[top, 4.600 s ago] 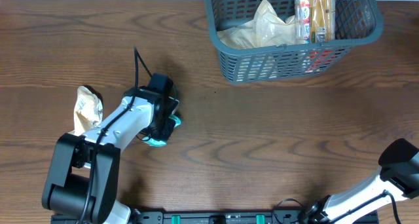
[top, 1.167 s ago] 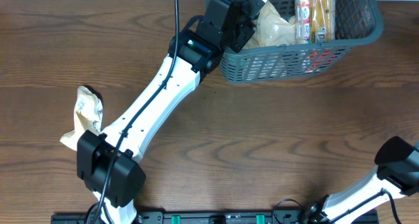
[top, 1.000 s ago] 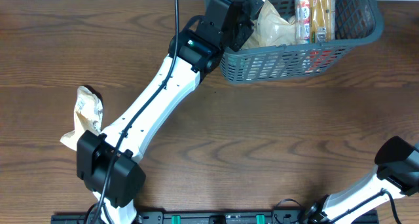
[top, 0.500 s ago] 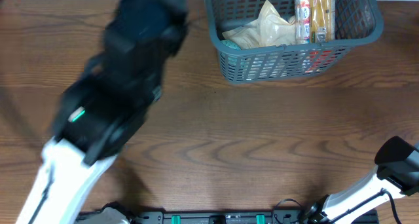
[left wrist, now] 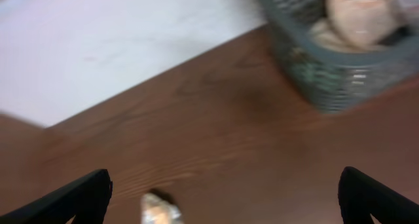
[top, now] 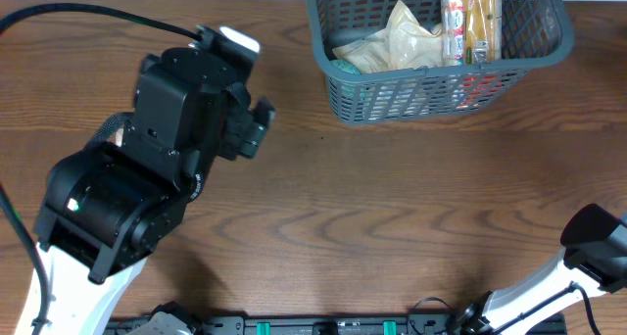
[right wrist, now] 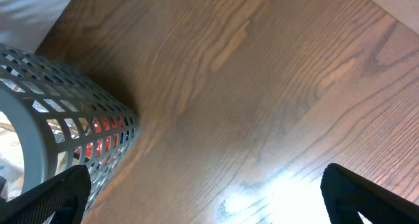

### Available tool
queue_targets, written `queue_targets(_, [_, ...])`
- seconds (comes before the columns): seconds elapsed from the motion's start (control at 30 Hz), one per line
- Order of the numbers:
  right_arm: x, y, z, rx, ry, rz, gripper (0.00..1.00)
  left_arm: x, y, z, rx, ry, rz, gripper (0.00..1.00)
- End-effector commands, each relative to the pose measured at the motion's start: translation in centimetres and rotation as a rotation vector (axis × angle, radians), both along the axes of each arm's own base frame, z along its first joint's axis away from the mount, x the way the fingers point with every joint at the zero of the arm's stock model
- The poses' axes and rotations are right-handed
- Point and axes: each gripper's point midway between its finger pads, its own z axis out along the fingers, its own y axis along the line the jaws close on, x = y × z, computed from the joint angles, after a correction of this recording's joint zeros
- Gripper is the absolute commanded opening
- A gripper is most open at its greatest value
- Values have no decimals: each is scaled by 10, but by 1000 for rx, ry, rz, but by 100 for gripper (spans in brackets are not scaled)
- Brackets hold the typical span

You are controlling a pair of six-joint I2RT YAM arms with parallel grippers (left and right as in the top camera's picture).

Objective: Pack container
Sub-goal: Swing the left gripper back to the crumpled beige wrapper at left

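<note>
The container (top: pixel 441 90), a dark grey-blue slotted basket, stands at the back right of the table and shows blurred at the top right of the left wrist view (left wrist: pixel 327 73). Inside it lie a crumpled beige packet (top: pixel 397 41), long yellow packets (top: pixel 470 17) and a teal item (top: pixel 341 67) in the near left corner. My left gripper (top: pixel 253 124) hangs high over the table left of the basket, open and empty (left wrist: pixel 226 185). A small light packet (left wrist: pixel 159 209) lies on the wood below it. My right gripper (right wrist: pixel 206 185) is open and empty beside the basket's corner (right wrist: pixel 65 139).
The left arm's bulky body (top: pixel 127 208) fills the left of the overhead view and hides the table under it. The right arm (top: pixel 588 252) rests at the front right corner. Something red (right wrist: pixel 98 129) shows through the basket's lattice.
My left arm has pulled back from the basket, swinging left and up toward the camera. Its jaws have opened, and the teal item now lies in the basket. The right arm is still.
</note>
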Motion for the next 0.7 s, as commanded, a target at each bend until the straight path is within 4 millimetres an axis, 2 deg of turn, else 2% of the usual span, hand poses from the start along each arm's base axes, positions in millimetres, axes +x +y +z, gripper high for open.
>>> queue_targets(0.0, [2,2,-4,6,10,19,99,-6,-23,-12,-81,79,-92,99])
queue_targets(0.1, [2,3,-4,7,10,19,99,-1,-6,-17,-36,79,-5,99])
queue_targets(0.33, [5,6,-3,25,-4,30,99,14,89,-41,-95,66,610,99])
queue_targets(0.53, [5,6,-3,25,-4,30,99,7,151,-88,-65,171,858,99])
queue_targets(0.67, [5,6,-3,25,-4,30,99,-9,180,-138,-18,306,957,99])
